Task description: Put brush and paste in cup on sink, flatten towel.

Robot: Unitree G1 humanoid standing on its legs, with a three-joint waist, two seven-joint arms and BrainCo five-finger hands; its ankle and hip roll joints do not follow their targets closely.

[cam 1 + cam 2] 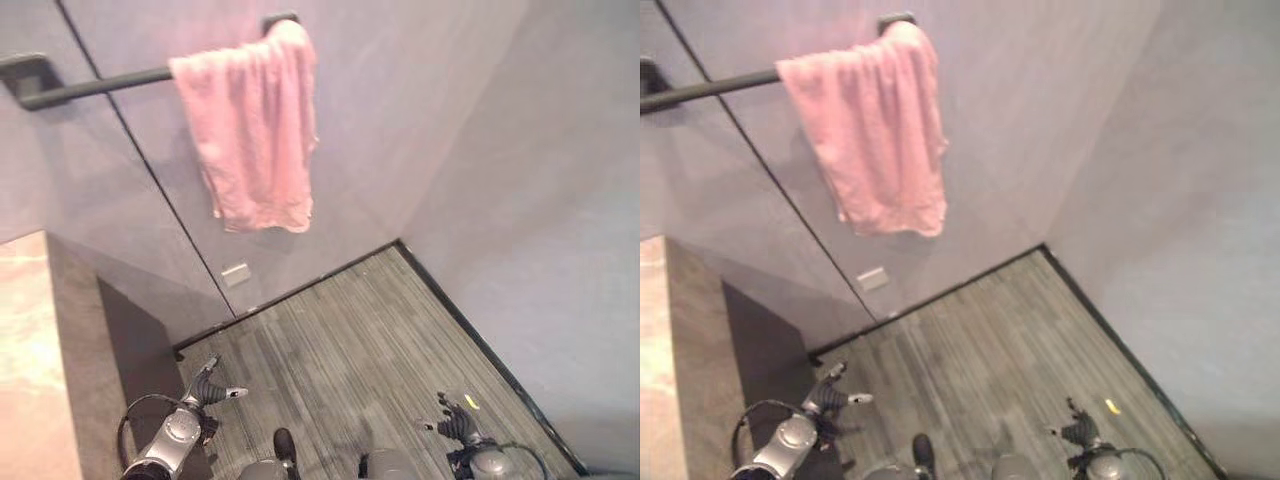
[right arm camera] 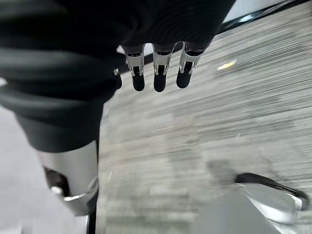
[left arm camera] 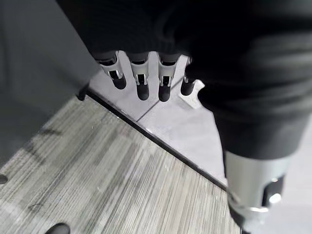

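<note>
The left hand (image 1: 207, 390) hangs low at the robot's left side, fingers (image 3: 142, 85) straight and holding nothing; the right hand (image 1: 455, 420) hangs low at the right, fingers (image 2: 158, 78) likewise relaxed and empty.

towel (image 1: 255, 125) bunched on wall rail (image 1: 90, 85), counter (image 1: 30, 350) at left, both hands low over floor (image 1: 380, 330)

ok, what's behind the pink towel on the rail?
The towel hangs bunched over the dark rail, covering the rail's right stretch up to its end bracket. Behind it is plain grey wall; what the cloth covers can't be seen.
</note>
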